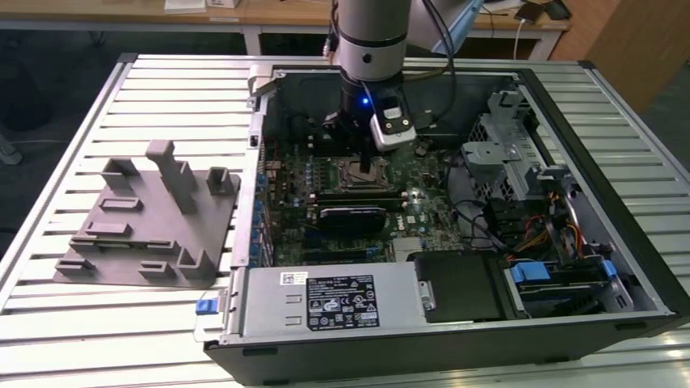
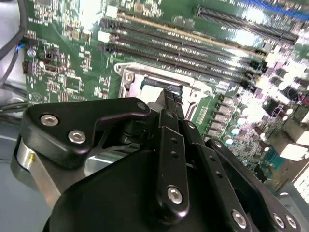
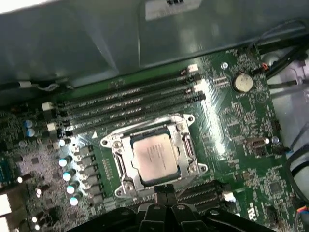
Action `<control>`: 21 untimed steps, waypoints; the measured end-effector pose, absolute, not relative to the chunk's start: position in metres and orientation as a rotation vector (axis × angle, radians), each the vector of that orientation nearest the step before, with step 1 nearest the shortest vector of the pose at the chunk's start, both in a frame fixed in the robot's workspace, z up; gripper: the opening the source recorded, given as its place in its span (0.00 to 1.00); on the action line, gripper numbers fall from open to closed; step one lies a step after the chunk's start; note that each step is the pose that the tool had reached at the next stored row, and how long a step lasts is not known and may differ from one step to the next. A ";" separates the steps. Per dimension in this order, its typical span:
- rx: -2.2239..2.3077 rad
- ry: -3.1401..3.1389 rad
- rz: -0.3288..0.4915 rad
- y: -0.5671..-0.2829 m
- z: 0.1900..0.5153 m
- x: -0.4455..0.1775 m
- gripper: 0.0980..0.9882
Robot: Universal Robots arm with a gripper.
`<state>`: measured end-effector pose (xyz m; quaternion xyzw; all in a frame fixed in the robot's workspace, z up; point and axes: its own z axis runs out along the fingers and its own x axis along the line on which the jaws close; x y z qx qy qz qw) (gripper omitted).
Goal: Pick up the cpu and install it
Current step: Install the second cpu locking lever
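Silver and flat, the cpu (image 3: pixel 155 155) already lies inside the motherboard socket (image 3: pixel 153 155), framed by the metal retention bracket, as the first wrist view shows. The hand (image 3: pixel 164 191) hangs just over the socket's near edge with its fingertips (image 3: pixel 164 189) pressed together and nothing between them; in the exterior view it (image 1: pixel 370 171) sits low within the open computer case (image 1: pixel 603 242), above the green motherboard (image 1: pixel 431 212). Judging by this, the chip is seated and the work now is about finishing cleanly: keep the closed tips off the chip's lid, stay square to the socket frame, and avoid side loads that could shift the chip or scrape the memory slots (image 3: pixel 130 99) beside it.
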<state>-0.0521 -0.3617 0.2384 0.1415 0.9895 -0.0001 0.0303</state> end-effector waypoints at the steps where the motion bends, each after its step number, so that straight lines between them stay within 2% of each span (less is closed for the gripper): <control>1: 0.436 3.050 0.000 -0.364 0.238 -0.052 0.01; 11: 0.419 3.052 0.000 -0.378 0.236 -0.053 0.01; 21: 0.312 3.067 0.022 -0.381 0.225 -0.063 0.01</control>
